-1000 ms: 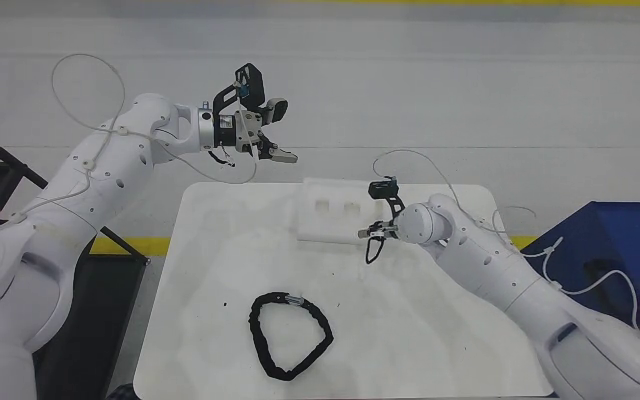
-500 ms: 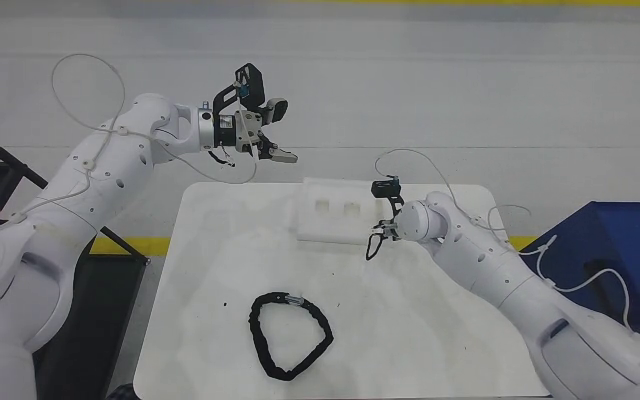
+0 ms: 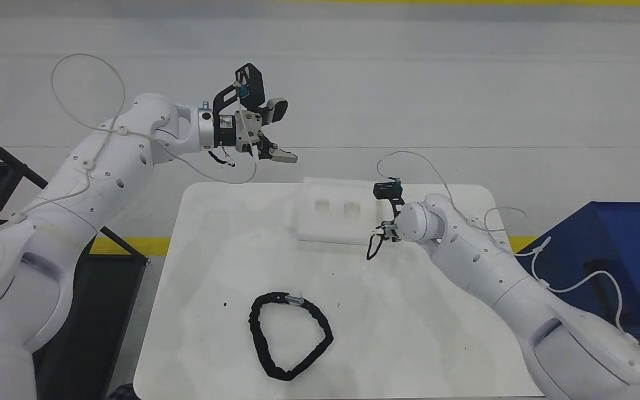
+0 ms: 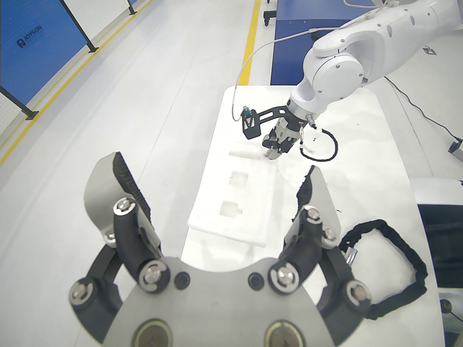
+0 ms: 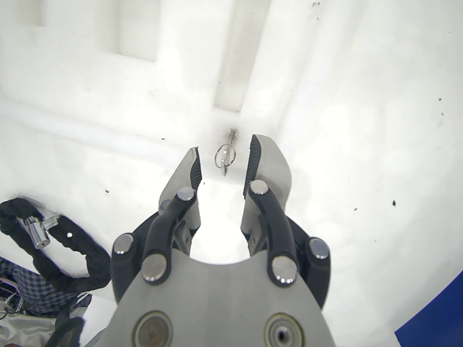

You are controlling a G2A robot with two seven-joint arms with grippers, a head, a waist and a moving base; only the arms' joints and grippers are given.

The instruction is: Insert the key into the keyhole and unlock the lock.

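Inspector: Status of your right claw?

Robot: My right claw (image 5: 225, 149) sits low over the table (image 5: 361, 110), fingers spread, nothing gripped. The key (image 5: 227, 154), on its ring, stands upright between the two fingers and, as far as I can see, touches neither.

Inspector: Position of that key?

Robot: In the white foam block (image 5: 181, 84), just inside its edge, in line with the end of its long slot (image 5: 238, 45). My right wrist view supplies that detail. The top view supplies the layout: this claw is at the end of the block on my right side.

Inspector: And the lock?

Robot: The lock (image 3: 290, 335), a black sleeved chain, is closed in a loop near the front of the table, toward my left and well apart from the key. The right wrist view adds its silver cylinder (image 5: 36, 234), which joins the ends of the loop.

Inspector: Left claw?

Robot: My left claw (image 4: 213, 167) is spread wide and empty. The top view places it off the table, past the far left corner. Its own wrist view looks along the table and takes in the block, the right claw and the lock together.
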